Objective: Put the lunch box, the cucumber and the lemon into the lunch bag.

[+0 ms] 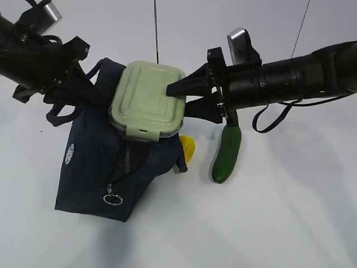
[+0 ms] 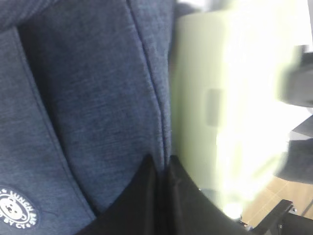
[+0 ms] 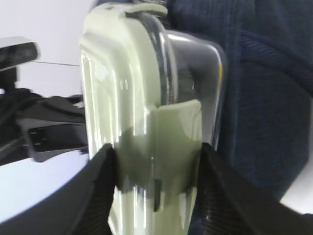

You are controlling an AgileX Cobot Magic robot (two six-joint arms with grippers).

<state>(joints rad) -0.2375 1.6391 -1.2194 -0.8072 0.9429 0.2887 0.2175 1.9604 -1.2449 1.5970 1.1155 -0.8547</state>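
Right tool [image 3: 156,161] clamps lunch box [image 1: 148,99] by lid and base, held over lunch bag [image 1: 106,167]; left tool [image 2: 164,166] shut, pinching bag fabric. Risk: box snags bag rim, slips from grip

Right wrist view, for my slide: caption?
Jaws clamp the sage-lidded clear glass lunch box beside the navy fabric lunch bag.

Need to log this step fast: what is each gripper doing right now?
Left gripper: closed, pinching the lunch bag fabric.
Right gripper: closed on the lunch box, holding it above the bag.
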